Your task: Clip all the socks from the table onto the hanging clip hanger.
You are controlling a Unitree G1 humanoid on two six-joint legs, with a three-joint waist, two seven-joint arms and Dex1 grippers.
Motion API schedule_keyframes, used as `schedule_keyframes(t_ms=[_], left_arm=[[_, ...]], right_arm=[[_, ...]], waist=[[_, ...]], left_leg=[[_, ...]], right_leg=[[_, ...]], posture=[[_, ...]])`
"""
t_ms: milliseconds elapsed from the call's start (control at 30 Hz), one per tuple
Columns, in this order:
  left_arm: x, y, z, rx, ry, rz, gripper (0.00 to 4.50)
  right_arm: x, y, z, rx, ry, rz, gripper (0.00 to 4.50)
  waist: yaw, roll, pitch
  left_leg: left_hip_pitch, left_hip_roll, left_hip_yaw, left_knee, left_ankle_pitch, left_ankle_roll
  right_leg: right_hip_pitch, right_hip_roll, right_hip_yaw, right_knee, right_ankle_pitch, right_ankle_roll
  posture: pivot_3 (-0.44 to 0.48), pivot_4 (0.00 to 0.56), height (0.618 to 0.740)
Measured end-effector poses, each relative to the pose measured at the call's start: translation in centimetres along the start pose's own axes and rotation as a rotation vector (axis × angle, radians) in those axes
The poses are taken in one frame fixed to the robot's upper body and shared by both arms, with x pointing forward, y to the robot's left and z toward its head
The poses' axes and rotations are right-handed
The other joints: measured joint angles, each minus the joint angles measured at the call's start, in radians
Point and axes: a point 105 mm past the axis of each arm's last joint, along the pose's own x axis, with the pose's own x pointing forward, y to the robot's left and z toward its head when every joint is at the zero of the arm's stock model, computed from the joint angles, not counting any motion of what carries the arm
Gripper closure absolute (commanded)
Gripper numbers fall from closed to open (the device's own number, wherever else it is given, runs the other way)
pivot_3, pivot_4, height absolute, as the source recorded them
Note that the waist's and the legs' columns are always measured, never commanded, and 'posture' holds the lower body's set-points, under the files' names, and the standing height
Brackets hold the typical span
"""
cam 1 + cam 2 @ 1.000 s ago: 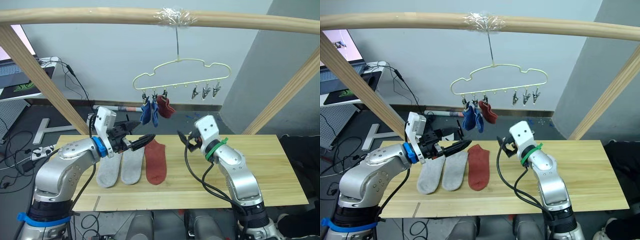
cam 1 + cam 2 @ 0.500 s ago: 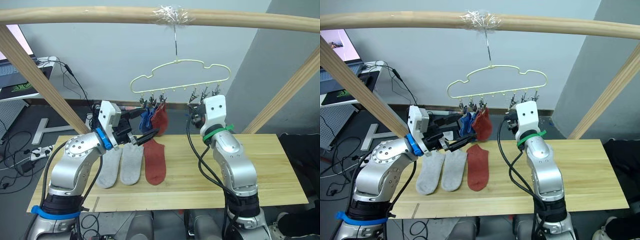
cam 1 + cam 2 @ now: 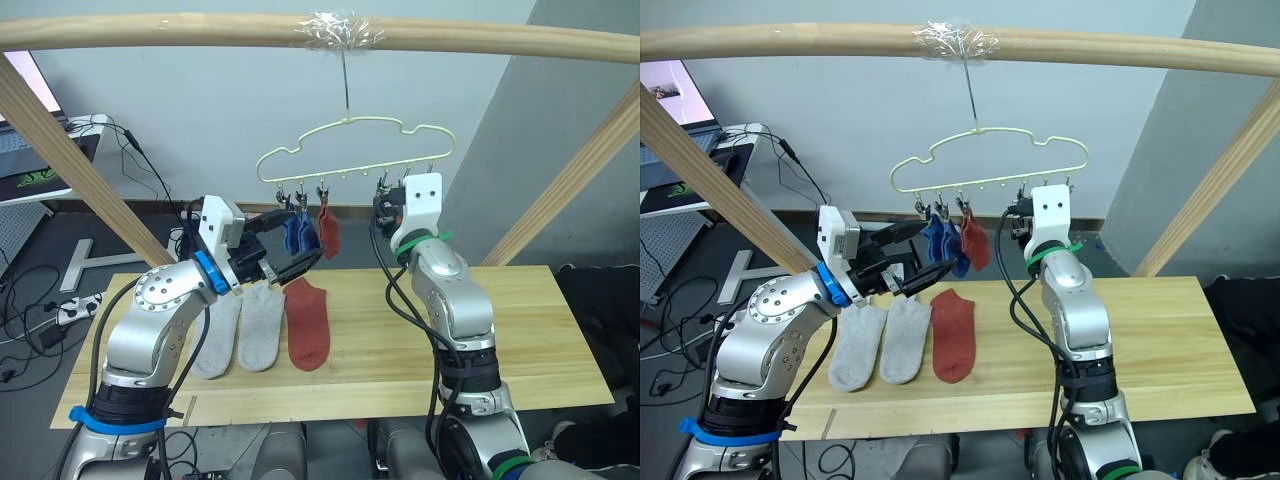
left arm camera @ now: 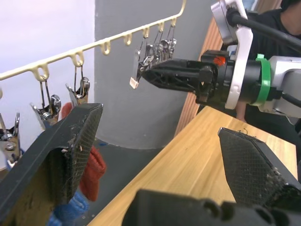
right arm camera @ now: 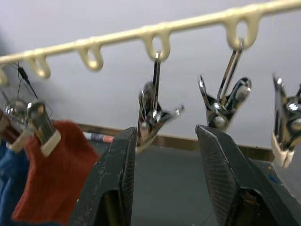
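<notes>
No text, label, brand, number or sign could be read on anything in these views.
</notes>
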Motion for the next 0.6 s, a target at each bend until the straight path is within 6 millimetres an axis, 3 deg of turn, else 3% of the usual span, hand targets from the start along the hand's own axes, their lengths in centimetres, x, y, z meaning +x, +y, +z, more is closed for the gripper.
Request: schedule_keyframes(t_ms=[300,600], left_arm=[[0.6,0.3,1.0,0.014,-0.038,0.014,0.00],[0.8,0.3,1.3,0.015,-0.053,0.016,0.00]], right_arm=[[1.1,1.4,1.7,0.019,-0.049,0.037,2.43],[1.4,2.2,0.7,0.039,-0.016,0.064,2.43]], waist=[[0.000,0.000,0.000],[0.000,0.000,0.000]], left_leg=[[0.000,0.000,0.000,0.000,0.000,0.000],[0.000,0.000,0.000,0.000,0.000,0.000]], right_leg=[[0.000,0.000,0.000,0.000,0.000,0.000],[0.000,0.000,0.000,0.000,0.002,-0.003]], posture=[[0.219,0.196,0.740],[0.220,0.200,0.740]])
